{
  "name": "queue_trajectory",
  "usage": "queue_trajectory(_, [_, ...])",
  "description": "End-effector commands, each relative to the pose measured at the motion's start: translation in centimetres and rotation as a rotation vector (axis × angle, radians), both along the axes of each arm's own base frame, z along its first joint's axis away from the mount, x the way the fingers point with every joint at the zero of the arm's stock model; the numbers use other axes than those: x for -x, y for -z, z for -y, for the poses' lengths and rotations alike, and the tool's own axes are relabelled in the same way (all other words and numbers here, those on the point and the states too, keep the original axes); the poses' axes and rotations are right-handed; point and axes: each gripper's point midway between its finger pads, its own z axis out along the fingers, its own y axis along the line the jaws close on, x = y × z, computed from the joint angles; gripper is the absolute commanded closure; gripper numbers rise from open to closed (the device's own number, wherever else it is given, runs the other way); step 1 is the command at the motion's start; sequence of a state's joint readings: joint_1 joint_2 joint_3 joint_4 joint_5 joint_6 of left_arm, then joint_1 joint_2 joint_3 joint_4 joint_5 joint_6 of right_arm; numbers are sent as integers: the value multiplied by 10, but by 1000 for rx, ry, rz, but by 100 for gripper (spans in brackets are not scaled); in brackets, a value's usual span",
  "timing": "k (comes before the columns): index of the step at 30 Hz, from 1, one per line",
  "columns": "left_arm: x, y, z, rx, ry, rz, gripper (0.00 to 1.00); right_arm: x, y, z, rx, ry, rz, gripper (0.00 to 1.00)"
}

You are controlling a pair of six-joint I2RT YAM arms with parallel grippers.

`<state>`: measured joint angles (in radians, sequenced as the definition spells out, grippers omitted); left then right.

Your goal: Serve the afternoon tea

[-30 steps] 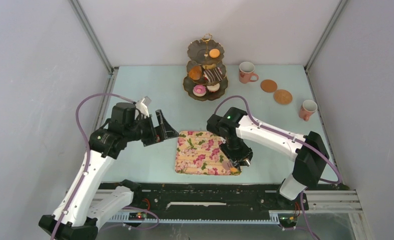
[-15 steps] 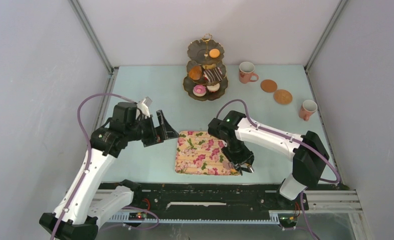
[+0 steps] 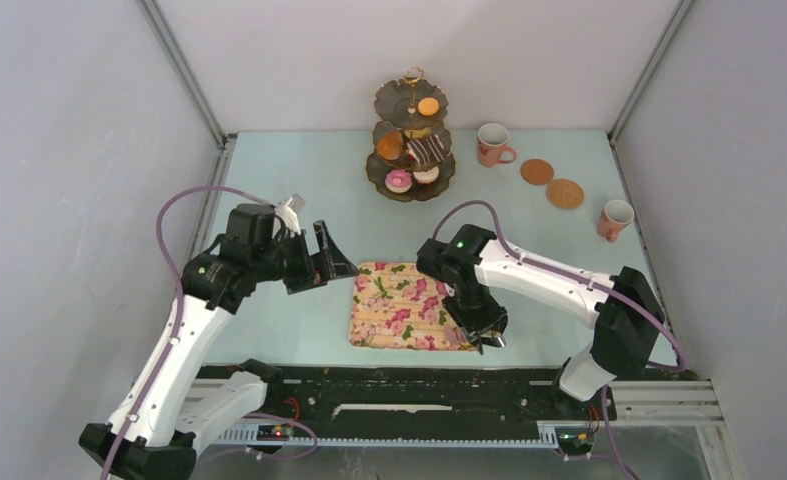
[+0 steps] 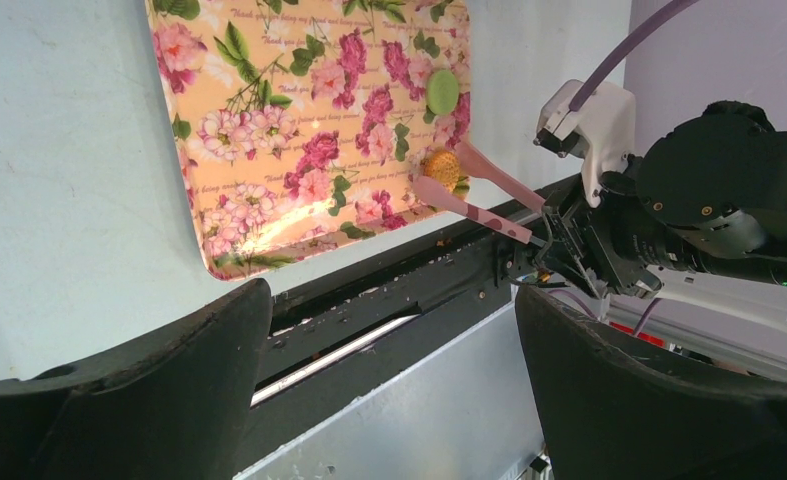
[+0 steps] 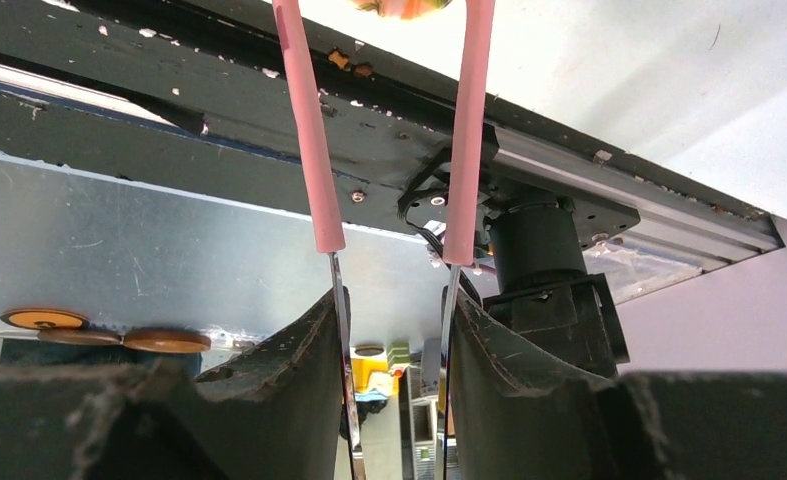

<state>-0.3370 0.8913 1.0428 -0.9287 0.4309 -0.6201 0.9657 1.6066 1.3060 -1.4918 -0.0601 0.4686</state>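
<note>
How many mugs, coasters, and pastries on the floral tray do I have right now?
Pink mugs: 2
Cork coasters: 2
Pastries on the floral tray: 2 (green macaron; golden-brown pastry, between the tongs)
Total: 6

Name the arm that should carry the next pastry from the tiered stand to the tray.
Right. The right tool is shut on the tongs, whose tips flank the golden-brown pastry at the floral tray's corner. The left tool hangs open and empty beside the tray, with no tongs.
</note>
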Motion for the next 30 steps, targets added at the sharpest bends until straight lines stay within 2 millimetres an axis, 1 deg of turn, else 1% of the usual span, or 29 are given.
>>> queue_trajectory(1, [-1,-12,3,23,23,44,2,7,-6,3,-24,26,8,59])
queue_trajectory(9, [-2,-14,5,39,17,48,2,9,-2,4,-32,32,7,59])
queue_trajectory(13, [-2,-16,4,40,15,51,2,9,0,1,-42,31,2,61])
queue_trajectory(20, [-3,-15,4,40,9,49,2,5,-1,2,-44,25,22,71])
queue_trajectory(22, [-3,-16,4,41,6,51,2,3,-3,3,-42,24,37,73])
queue_trajectory(25, [-4,-17,5,44,7,51,2,-1,-13,3,-56,26,75,76])
queue_trajectory(28, [-5,-16,5,43,9,47,2,-6,-25,0,-95,34,119,77])
queue_trajectory(30, [-6,-16,6,41,10,45,2,-8,-29,-4,-137,46,136,79])
